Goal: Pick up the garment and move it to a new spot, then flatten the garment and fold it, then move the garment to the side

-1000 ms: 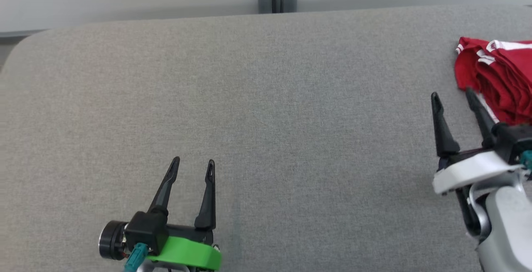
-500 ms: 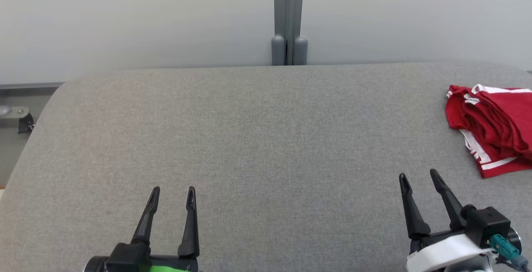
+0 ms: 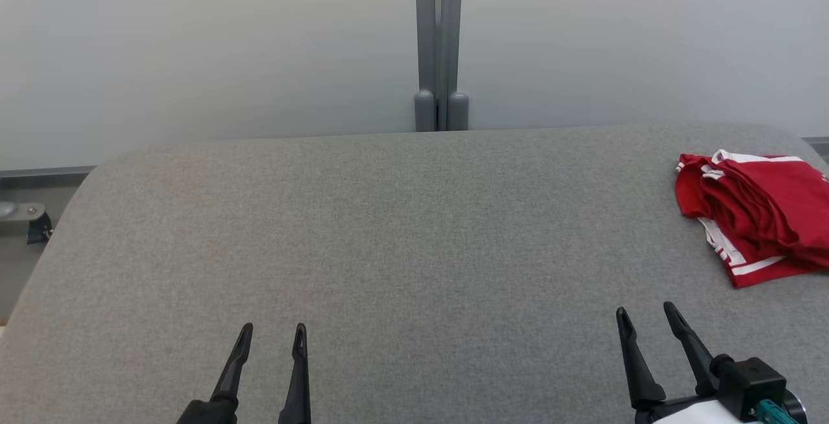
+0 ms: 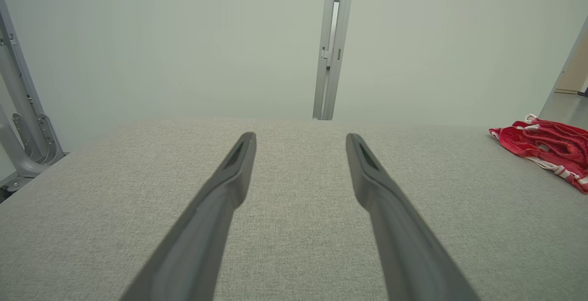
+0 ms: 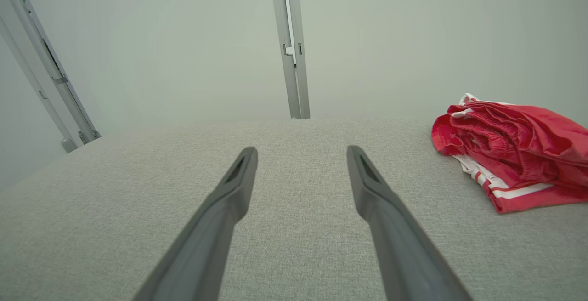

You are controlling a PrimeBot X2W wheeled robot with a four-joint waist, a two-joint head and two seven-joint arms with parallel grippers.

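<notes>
**Both grippers spread and empty; folded garment lies off to the right**

Head view: the left gripper and the right gripper hover at the near edge of the grey padded table. Their fingers are spread with nothing between them. The red, white-striped garment lies as a compact folded bundle ahead of the right gripper and to its right, apart from its fingertips and close to the table's right edge. This suggests the move to the side is probably done, and the arms hover well above the table to leave the bundle undisturbed. Ahead of both grippers bare cloth runs to the far edge, where a grey post stands against the wall.

Left wrist view: the left gripper's fingers stand wide over bare surface. The garment is well off to their right, near the far right corner. Straight ahead is open.

Right wrist view: the right gripper's fingers are spread wide too. The garment sits ahead and near to the right of the right-hand finger, not touching it. Its upper folds look bunched, so a rightward swing would likely disturb it. Ahead and to the left are free.
</notes>
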